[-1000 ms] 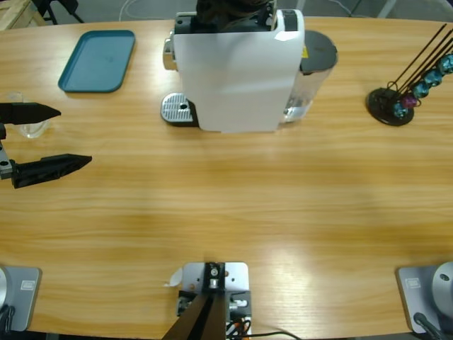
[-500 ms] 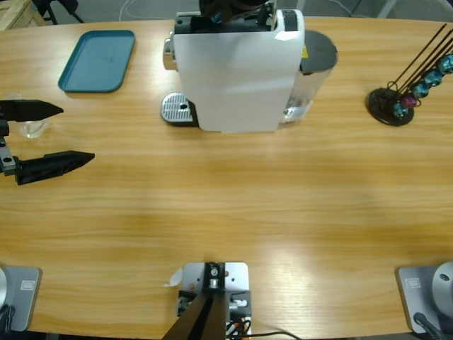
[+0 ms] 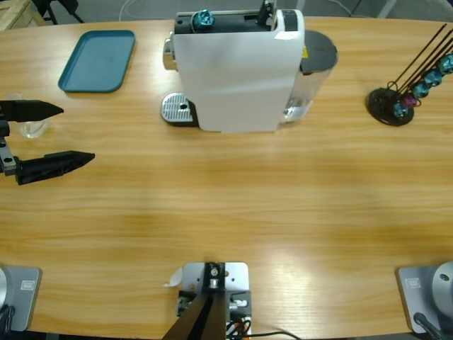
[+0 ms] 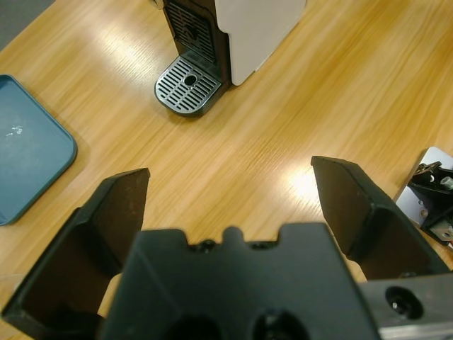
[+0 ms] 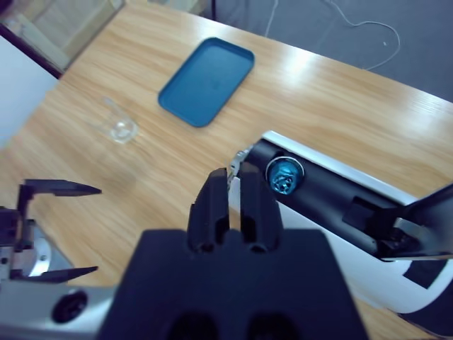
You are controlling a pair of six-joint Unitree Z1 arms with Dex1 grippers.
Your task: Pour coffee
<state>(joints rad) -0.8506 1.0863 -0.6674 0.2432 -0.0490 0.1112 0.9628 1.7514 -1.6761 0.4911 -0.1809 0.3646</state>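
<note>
The white coffee machine (image 3: 237, 71) stands at the table's back middle, its metal drip tray (image 3: 178, 110) bare. A blue capsule (image 3: 203, 18) sits in the slot on its top, seen close as the capsule (image 5: 284, 175) in the right wrist view. My right gripper (image 5: 235, 173) hovers above the machine, just left of the capsule, shut and holding nothing; it is outside the high view. My left gripper (image 3: 74, 133) hangs open at the table's left edge, pointing toward the machine (image 4: 258, 28) and its drip tray (image 4: 187, 86). A clear glass cup (image 3: 28, 127) stands beside its far jaw.
A blue tray (image 3: 97, 60) lies at the back left. A black capsule stand (image 3: 396, 99) with several capsules is at the back right. The water tank (image 3: 315, 60) sits on the machine's right side. Bare wood fills the table's middle and front.
The dark gripper that covered the machine's top has pulled up out of the high view, leaving the blue capsule uncovered in the slot. The left gripper has barely moved.
</note>
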